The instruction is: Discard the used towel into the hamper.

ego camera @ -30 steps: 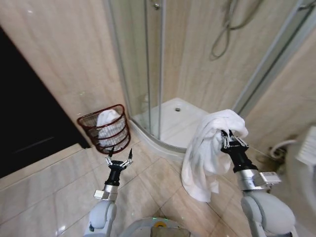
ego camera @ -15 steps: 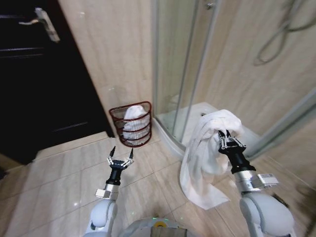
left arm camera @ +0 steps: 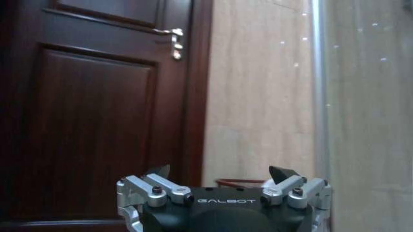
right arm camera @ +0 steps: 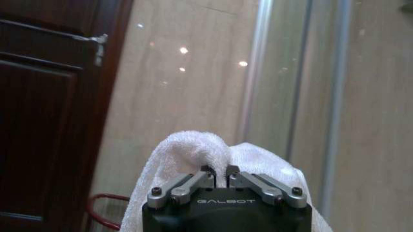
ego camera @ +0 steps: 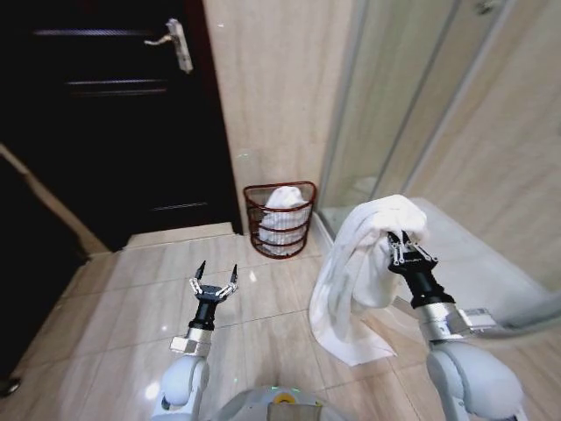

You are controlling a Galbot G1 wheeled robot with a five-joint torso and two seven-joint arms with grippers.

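right gripper [ego camera: 404,248] raised at the right of the head view, jaws clamped on a white towel [ego camera: 355,276]. towel bunched over the jaws and hanging in a long fold below them, lower edge close to the tiled floor [ego camera: 131,289]; cannot tell whether touching it. same grip in the right wrist view: right gripper [right arm camera: 219,170] with fingertips [right arm camera: 206,170] pressed nearly together into the towel [right arm camera: 187,150], cloth mounded above and draped to either side of the gripper body.

left gripper [ego camera: 214,283] held about level at lower left of centre, jaws spread apart and holding nothing. in the left wrist view, left gripper [left arm camera: 219,172] with 2 pointed fingertips [left arm camera: 277,172] wide apart, a sliver of reddish-brown rim showing between them farther off.

hamper [ego camera: 280,219] standing on the floor against the beige tiled wall [ego camera: 272,96], between the dark wooden door [ego camera: 114,114] and the glass shower enclosure [ego camera: 412,114], just beside the enclosure's corner. white cloth already inside the hamper [ego camera: 282,198], rising to about its rim. hamper well apart from both grippers, ahead of them. edge of the hamper [right arm camera: 103,210] also at the lower part of the right wrist view, beside the door [right arm camera: 45,121].
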